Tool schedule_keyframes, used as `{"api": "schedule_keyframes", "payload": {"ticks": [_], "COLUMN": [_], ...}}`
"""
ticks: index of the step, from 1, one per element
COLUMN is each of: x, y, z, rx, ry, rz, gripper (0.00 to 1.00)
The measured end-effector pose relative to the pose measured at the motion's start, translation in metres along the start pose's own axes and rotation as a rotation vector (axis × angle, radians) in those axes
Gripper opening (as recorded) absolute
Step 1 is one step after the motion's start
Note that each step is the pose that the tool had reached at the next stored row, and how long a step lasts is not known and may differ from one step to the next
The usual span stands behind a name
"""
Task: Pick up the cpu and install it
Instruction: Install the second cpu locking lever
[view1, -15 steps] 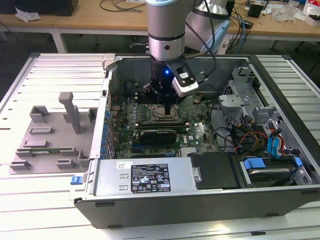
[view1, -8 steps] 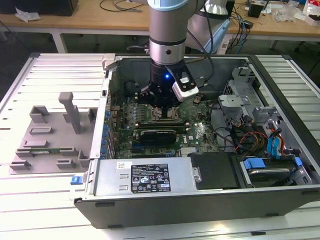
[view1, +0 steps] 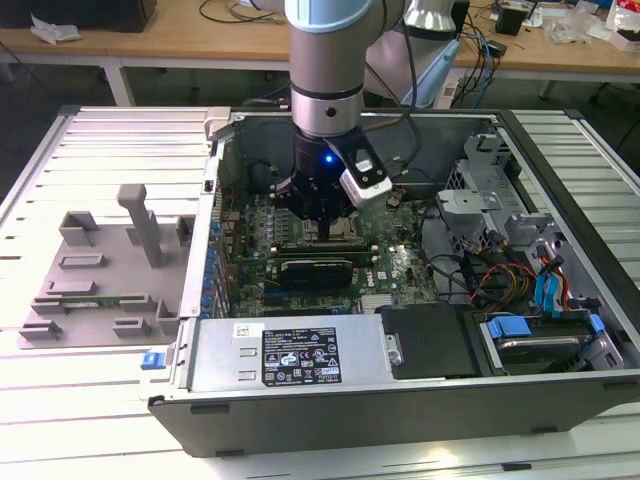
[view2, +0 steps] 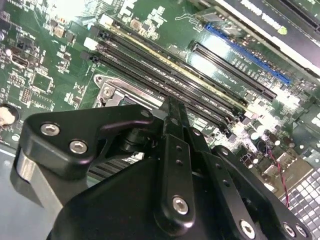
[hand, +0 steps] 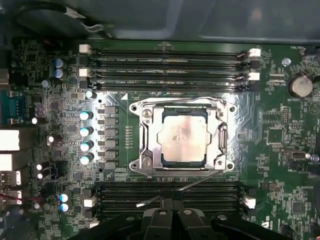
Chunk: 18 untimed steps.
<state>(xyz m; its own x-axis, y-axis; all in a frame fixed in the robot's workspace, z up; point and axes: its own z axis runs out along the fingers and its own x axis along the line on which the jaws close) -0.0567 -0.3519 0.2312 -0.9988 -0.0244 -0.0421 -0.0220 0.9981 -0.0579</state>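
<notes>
Exterior view first: the arm reaches down into the open computer case (view1: 560, 300), with the gripper (view1: 322, 225) low over the motherboard (view1: 400, 265), left of the middle of the case. A black graphics card (view1: 315, 270) sits on the board just beside the gripper. The silver-grey power supply (view1: 300, 355) with its white-on-black label lies along the case's near wall; I can't read the print. Beside the power supply are drive bays with blue tabs (view1: 530, 335), and a tangle of cables (view1: 490, 280) runs between them and the board. Outside the case, on the slatted table (view1: 60, 160), stands a grey plastic fixture (view1: 110, 260).

Second wrist view: the black fingers (view2: 175, 135) look pressed together with nothing between them, so closed and empty. Just past their tips are long black memory slots (view2: 165, 75) and a blue slot (view2: 250, 60).

First wrist view: the cpu (hand: 182, 136) lies flat in the metal-framed socket (hand: 140, 150), silvery top up, inside the frame. The socket sits between 2 banks of memory slots. The fingertips sit over the nearer bank, apart from the cpu. A thin wire lever (hand: 175, 190) slants across that bank. A coin battery (hand: 300, 86) sits well off from the socket. Tiny white board lettering, unreadable.
</notes>
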Motion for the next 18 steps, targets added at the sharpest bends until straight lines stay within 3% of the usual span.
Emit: {"api": "schedule_keyframes", "payload": {"ticks": [3,7,9,11,12,15,17,18], "x": [0.0021,0.0139,0.0154,0.0156,0.0159,0.0190,0.0209,0.0210], "y": [0.0003,0.0010,0.0011,0.0013,0.0013,-0.0021,-0.0038,-0.0040], "z": [0.0037,0.0106,0.0143,0.0156,0.0157,0.0158,0.0167,0.0173], "rx": [-0.0105,-0.0257,-0.0311,-0.0360,-0.0375,-0.0388,-0.0390,-0.0393], "ry": [-0.0020,-0.0067,-0.0077,-0.0099,-0.0114,-0.0146,-0.0242,-0.0256], "rz": [-0.030,-0.053,-0.059,-0.096,-0.123,-0.135,-0.135,-0.135], "gripper": [0.11,0.11,0.11,0.11,0.11,0.11,0.11,0.11]}}
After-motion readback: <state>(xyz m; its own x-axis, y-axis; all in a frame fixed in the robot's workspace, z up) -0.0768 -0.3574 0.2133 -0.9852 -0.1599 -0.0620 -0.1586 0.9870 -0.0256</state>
